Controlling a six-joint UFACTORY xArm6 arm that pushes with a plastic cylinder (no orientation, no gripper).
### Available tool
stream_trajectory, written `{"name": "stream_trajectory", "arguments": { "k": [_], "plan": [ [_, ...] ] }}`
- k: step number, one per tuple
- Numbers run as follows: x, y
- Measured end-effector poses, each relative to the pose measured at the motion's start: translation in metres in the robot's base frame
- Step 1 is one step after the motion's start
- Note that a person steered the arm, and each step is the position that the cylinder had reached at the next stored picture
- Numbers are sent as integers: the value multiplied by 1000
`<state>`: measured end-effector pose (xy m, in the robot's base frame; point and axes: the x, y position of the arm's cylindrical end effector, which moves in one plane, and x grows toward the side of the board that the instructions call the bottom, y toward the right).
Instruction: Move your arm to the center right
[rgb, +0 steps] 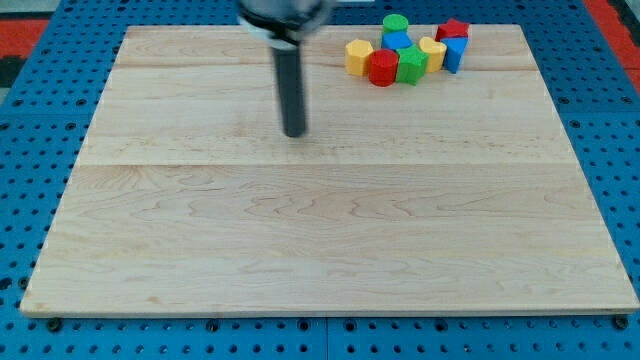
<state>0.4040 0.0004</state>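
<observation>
Resting on bare board (300, 250), my tip (294, 133) sits left of clustered blocks (405, 55); no hand visible.

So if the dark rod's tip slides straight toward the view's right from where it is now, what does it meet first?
Nothing, it seems. My tip sits lower in the view than the cluster of coloured blocks, so the pale wooden board looks free to its right edge, though depth is uncertain.

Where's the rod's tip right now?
My tip sits on the board in the view's upper middle, left of and apart from the block cluster, nearest the yellow block.
</observation>
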Motion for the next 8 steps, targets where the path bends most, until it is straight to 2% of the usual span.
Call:
{"name": "stream_trajectory", "arguments": {
  "k": [1,6,8],
  "plan": [
    [6,21],
    [24,32],
    [-62,213]
  ]
}}
